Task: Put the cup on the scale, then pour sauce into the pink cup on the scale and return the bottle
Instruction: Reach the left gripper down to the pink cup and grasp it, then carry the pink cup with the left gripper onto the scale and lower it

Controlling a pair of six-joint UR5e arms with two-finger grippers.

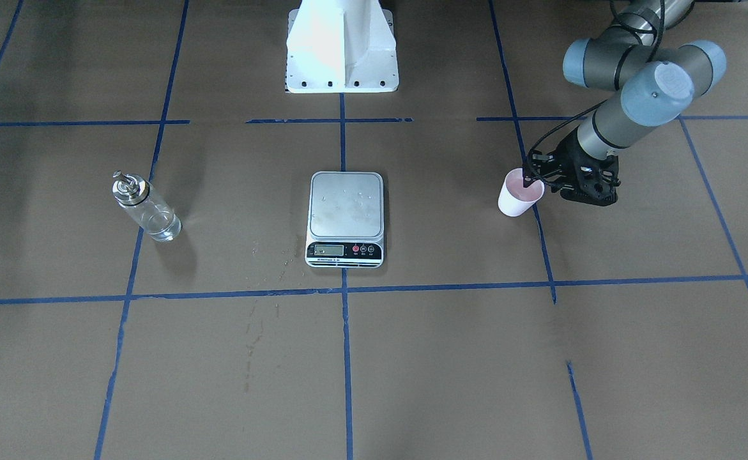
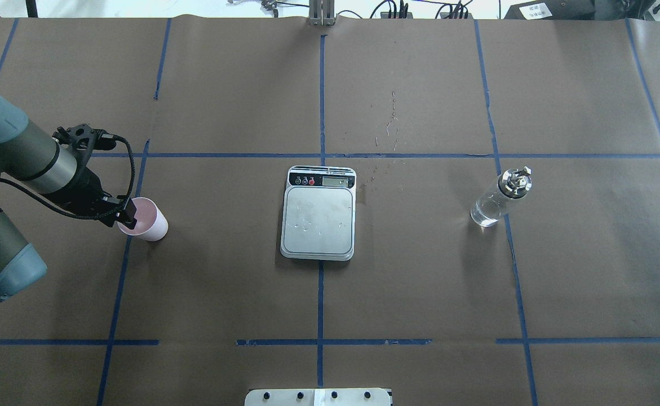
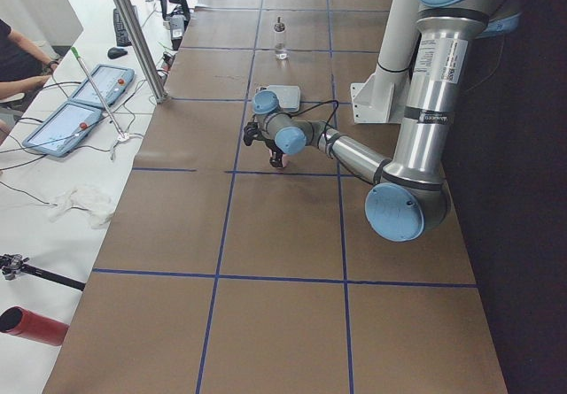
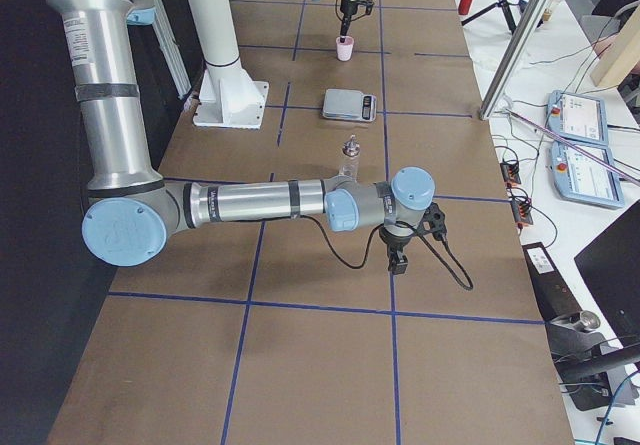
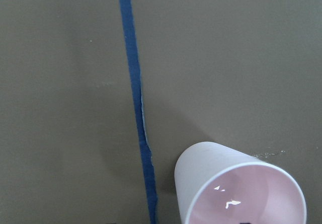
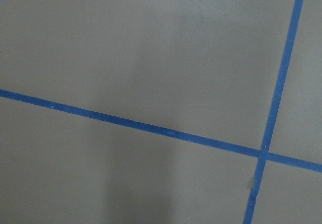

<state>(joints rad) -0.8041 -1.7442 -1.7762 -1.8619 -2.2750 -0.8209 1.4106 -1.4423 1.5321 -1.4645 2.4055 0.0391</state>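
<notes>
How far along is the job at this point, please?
Nothing looks done: the scale is bare, the cup stands apart from it. In hand: the left gripper is at the cup's rim; its grip is unclear. Left: cup onto scale, pour from the bottle, which stands alone, then return it.

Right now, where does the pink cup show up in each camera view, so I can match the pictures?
Front-facing: cup right of centre, at the left tool.
Overhead: cup left of centre.
Exterior left: cup mid-frame, at the left tool.
Exterior right: cup top centre, beyond the scale.
Left wrist: cup bottom right.
Right wrist: not in it.
Landmark: the scale, central in front-facing and overhead, seen in all four exterior views.
</notes>
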